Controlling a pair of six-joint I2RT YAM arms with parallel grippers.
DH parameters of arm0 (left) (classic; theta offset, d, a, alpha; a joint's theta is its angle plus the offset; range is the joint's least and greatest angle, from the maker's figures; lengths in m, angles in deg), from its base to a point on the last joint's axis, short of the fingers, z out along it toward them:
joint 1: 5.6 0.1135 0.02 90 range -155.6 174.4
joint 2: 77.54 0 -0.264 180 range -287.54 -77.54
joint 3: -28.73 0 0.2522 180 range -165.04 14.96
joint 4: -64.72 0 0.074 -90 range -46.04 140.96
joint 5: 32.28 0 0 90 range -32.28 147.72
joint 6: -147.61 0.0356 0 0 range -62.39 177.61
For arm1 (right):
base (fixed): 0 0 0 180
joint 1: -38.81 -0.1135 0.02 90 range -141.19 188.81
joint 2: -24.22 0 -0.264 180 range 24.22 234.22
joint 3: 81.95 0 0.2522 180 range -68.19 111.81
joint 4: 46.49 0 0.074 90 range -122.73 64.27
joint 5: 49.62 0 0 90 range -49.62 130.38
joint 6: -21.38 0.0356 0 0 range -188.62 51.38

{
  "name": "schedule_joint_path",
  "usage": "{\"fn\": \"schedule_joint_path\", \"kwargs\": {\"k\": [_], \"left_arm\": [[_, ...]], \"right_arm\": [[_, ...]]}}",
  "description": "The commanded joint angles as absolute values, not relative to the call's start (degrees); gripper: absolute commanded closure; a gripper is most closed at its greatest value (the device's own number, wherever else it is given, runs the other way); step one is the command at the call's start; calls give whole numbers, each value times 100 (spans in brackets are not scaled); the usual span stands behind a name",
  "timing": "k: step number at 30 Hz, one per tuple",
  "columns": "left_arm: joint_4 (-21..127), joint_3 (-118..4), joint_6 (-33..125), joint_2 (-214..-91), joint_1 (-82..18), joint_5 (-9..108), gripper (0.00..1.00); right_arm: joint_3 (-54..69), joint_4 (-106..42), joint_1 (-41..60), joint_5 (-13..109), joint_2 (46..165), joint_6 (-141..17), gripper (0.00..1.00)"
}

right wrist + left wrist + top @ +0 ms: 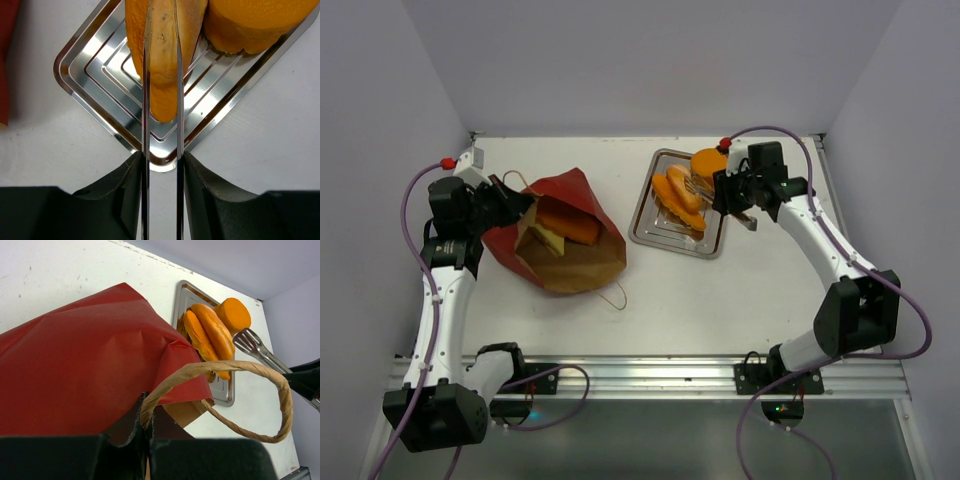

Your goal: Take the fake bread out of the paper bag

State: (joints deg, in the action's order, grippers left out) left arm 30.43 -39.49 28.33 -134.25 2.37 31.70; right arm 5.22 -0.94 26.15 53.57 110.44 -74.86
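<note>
Left fingers (65, 457) clamping paper bag (75, 370), bread (570, 228) inside

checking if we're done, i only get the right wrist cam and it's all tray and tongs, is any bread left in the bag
observer: yes, the top view shows an orange slab and a pale wedge inside the paper bag.
operator: is anything holding the bag
observer: the left gripper is shut on the bag's rim, next to a cord handle.
operator: where's the bag from the tray
observer: it lies to the left of the tray, apart from it, with its brown inside showing from above.
</note>
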Motion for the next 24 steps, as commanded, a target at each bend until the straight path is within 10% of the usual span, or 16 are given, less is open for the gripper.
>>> {"fn": "schedule_joint_path", "kwargs": {"k": [1,17,24], "left_arm": [[3040,-4085,2957,-13388,266,3048,100],[3048,-4190,2879,-13475,266,3030,100],[3048,-4287,2843,-13528,266,3091,100]], "right_arm": [[828,-206,2642,5559,10816,-7530,60],[1240,865,2423,7447,9814,-9550,64],[1320,1701,363,6800,9498,-10711,65]]}}
